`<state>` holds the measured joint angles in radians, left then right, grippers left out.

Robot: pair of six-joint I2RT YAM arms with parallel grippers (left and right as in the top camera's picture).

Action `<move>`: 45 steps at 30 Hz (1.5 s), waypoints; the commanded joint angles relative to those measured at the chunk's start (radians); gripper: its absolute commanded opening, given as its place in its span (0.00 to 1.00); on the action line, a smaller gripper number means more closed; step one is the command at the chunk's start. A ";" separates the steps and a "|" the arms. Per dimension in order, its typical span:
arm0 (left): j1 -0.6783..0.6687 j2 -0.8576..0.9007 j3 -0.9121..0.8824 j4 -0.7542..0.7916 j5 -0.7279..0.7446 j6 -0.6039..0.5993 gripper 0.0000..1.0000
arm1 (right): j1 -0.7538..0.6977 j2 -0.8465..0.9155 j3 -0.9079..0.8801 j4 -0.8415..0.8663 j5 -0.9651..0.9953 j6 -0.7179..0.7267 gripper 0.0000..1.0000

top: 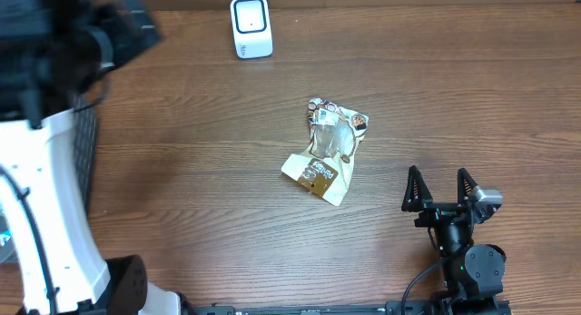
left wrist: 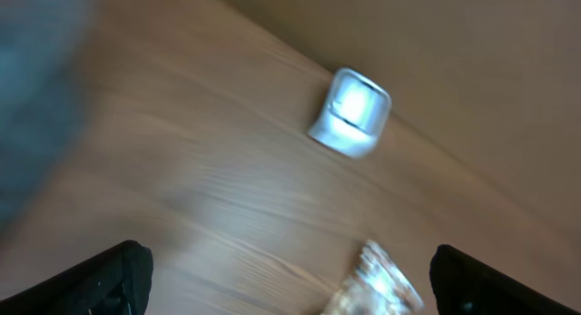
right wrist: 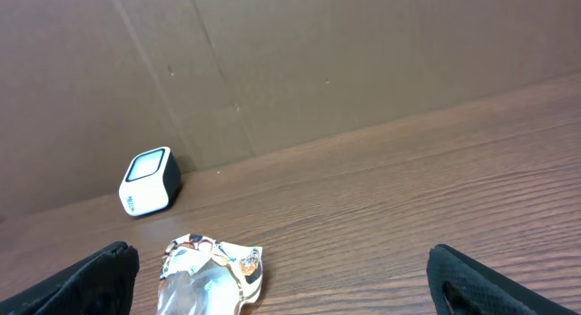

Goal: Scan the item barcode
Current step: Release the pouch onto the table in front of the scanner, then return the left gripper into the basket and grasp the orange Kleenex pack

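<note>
High and close to the lens, the left arm [top: 41,197] carries the left gripper [left wrist: 290,283] spread wide and empty, with the packet [top: 327,152] below it, nearer the robot's base and to its right. Well above the worktop [top: 182,188], the right gripper [top: 438,183] looks the nearer one. It too gapes fully and holds nothing. The packet lies forward-left of it, its long axis running away toward the scanner [top: 251,26].

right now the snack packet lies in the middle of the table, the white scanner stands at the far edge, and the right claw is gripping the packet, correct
Not quite. The right claw is open and grips nothing. The overhead view shows it off to one side of the snack packet, which lies loose in the middle of the table. The white scanner does stand at the far edge, as you say.
</note>
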<state>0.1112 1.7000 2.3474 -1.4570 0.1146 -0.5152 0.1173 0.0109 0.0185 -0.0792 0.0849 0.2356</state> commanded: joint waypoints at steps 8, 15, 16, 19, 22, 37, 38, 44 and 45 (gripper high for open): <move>0.498 0.108 -0.019 0.020 -0.060 -0.010 1.00 | -0.006 -0.008 -0.011 0.004 0.003 -0.001 1.00; 0.617 0.261 -0.026 0.018 -0.082 0.037 1.00 | -0.006 -0.008 -0.011 0.004 0.003 -0.001 1.00; 0.624 0.280 -0.031 0.023 -0.081 0.061 1.00 | -0.006 -0.008 -0.011 0.004 0.003 -0.001 1.00; 0.642 0.332 -0.047 0.025 -0.081 0.114 1.00 | -0.006 -0.008 -0.011 0.004 0.003 -0.001 1.00; 0.643 0.362 -0.090 0.056 -0.098 0.170 1.00 | -0.006 -0.008 -0.011 0.004 0.003 -0.001 1.00; 0.634 0.367 -0.314 0.373 -0.226 0.446 0.97 | -0.006 -0.008 -0.011 0.004 0.003 -0.001 1.00; 0.634 0.367 -0.330 0.406 -0.218 0.476 0.96 | -0.006 -0.008 -0.011 0.004 0.003 -0.001 1.00; 0.634 0.369 -0.465 0.578 -0.143 0.690 0.96 | -0.006 -0.008 -0.011 0.004 0.003 -0.001 1.00; 0.634 0.370 -0.485 0.598 -0.132 0.715 0.97 | -0.006 -0.008 -0.011 0.004 0.003 -0.001 1.00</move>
<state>0.7479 2.0640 1.9167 -0.8837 -0.0647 0.0387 0.1173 0.0109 0.0185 -0.0792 0.0853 0.2356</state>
